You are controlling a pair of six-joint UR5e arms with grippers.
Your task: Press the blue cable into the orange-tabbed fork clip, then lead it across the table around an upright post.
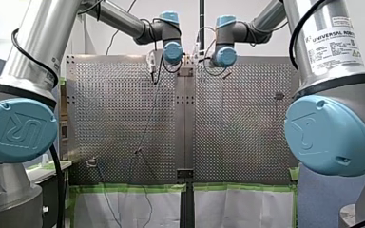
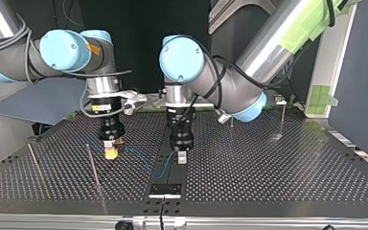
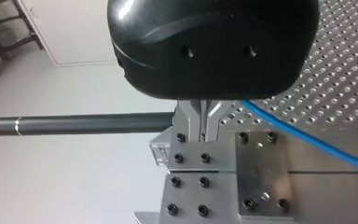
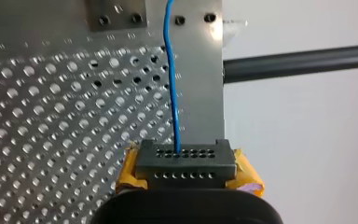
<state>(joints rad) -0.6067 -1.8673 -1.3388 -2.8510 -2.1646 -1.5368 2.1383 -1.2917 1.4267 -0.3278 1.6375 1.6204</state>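
My right gripper [image 4: 186, 161] clamps its yellow pads [image 4: 248, 175] on the blue cable [image 4: 171, 93], which runs slack ahead over the perforated table [image 4: 51, 116]. My left gripper [image 3: 204, 122], fingers [image 3: 189, 119] together, holds nothing, the same cable running past beside it. Farther off stands an upright post [image 2: 282, 120].

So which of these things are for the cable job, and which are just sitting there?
For the job: blue cable, pinched by my right gripper; thin upright post.
Just there: bolted metal plate; black bar beyond the table; green tape on its edge.
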